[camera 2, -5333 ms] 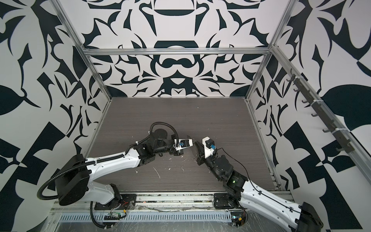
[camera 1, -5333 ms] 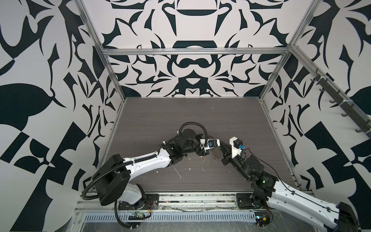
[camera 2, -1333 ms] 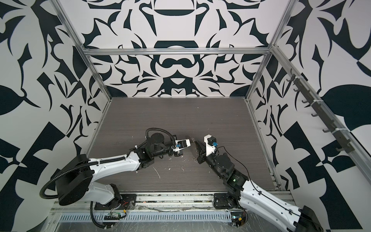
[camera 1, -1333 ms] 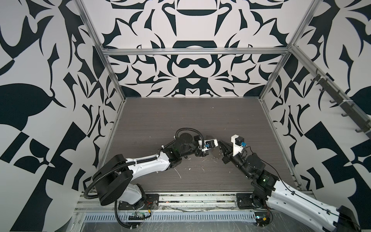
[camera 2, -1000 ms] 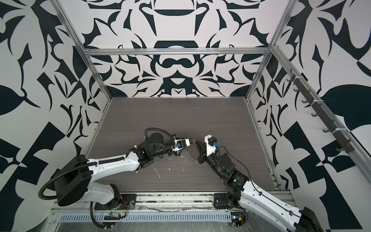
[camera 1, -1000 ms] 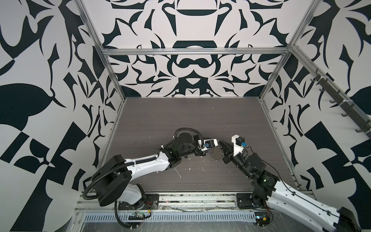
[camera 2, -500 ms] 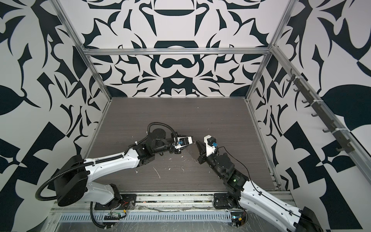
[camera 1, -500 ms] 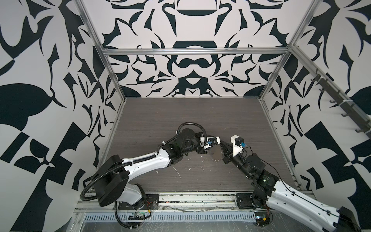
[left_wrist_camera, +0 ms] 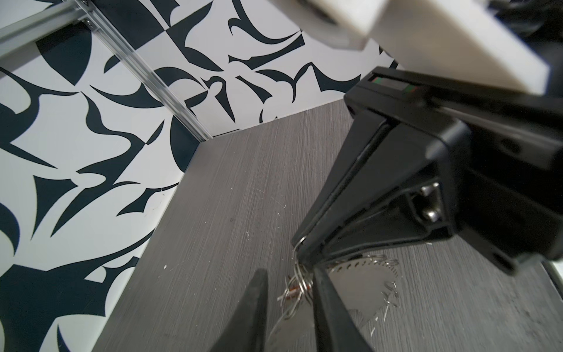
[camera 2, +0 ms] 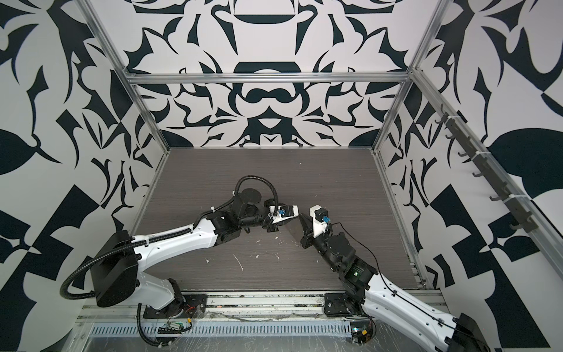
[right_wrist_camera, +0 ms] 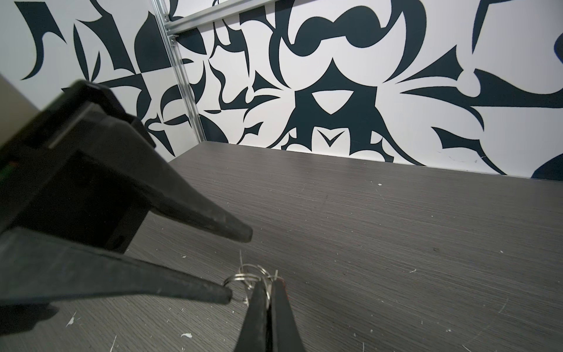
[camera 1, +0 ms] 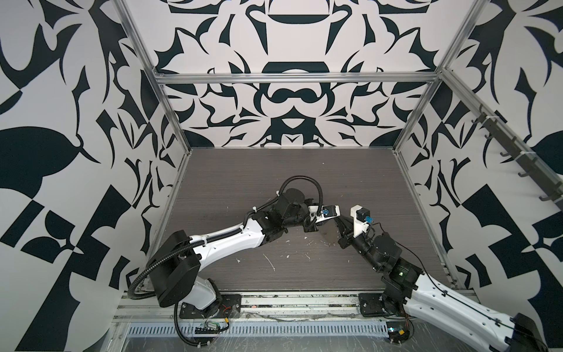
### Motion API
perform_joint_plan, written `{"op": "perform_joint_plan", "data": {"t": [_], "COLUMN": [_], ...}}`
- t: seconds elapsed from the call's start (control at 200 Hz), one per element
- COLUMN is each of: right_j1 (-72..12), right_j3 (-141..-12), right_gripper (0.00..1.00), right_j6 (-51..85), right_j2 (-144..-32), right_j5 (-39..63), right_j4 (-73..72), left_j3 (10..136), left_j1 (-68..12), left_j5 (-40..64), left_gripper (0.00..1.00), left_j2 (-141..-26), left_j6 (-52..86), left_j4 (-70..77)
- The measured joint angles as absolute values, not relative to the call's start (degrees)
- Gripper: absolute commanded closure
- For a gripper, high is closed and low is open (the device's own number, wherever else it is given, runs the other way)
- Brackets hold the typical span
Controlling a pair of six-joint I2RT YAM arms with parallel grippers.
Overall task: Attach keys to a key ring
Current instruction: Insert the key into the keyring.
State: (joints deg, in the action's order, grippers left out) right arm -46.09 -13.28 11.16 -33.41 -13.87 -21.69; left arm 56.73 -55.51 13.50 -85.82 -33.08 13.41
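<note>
Near the middle of the worktop [camera 1: 274, 176], the right gripper [right_wrist_camera: 265, 285] is pinched tight on the rim of the key ring [left_wrist_camera: 362, 283], whose grey disc shows just beneath it. The left gripper [left_wrist_camera: 289, 274], fingers apart, straddles a tangle of small wire rings [left_wrist_camera: 300, 285] at that rim.

**Light:** bright, even, diffuse, from overhead.
**Shadows:** soft and faint beneath the arms [camera 1: 231, 240] on the table [camera 1: 231, 183] in both top views.
**Top views:** sharp throughout.
**Wrist views:** wide-angle, frame bar [right_wrist_camera: 182, 79] slightly bowed. Table grain is crisp; near parts are blurred, namely the white block [left_wrist_camera: 457, 39] and the left pincer [right_wrist_camera: 237, 266] body.
**Key ring** [left_wrist_camera: 362, 292]: pale mirror sheen against the dark table.
</note>
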Motion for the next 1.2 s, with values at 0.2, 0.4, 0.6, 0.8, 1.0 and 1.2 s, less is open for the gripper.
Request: {"op": "perform_joint_plan", "data": {"t": [0.2,0.4,0.6,0.8,1.0,1.2], "right_j1": [-46.09,-46.09,-46.09,-46.09,-46.24,-46.19], "right_j3": [-13.19,-13.1,-12.97,-12.88,-12.86,-12.88], "right_gripper": [1.0,1.0,1.0,1.0,1.0,1.0], "right_j6": [11.03,10.98,10.79,11.03,11.88,12.78], "right_j2": [-33.41,-33.41,-33.58,-34.89,-35.83,-36.49], "right_j5": [-13.96,-13.91,-13.93,-14.41,-12.75,-10.24], "right_j4": [-21.69,-21.71,-22.15,-23.51,-25.26,-27.73], "left_j3": [57.43,57.43,57.43,54.65,47.31,41.34], "left_j1": [-55.51,-55.44,-55.42,-55.4,-55.4,-55.16], "left_j5": [13.52,13.41,13.52,13.13,12.86,13.15], "left_gripper": [0.82,0.95,1.0,1.0,1.0,1.0], "left_j2": [-86.48,-86.48,-86.48,-85.8,-82.98,-81.54], "left_j6": [-33.21,-33.41,-33.47,-33.36,-31.79,-29.23], "left_j4": [11.27,11.18,11.42,15.66,26.2,37.19]}}
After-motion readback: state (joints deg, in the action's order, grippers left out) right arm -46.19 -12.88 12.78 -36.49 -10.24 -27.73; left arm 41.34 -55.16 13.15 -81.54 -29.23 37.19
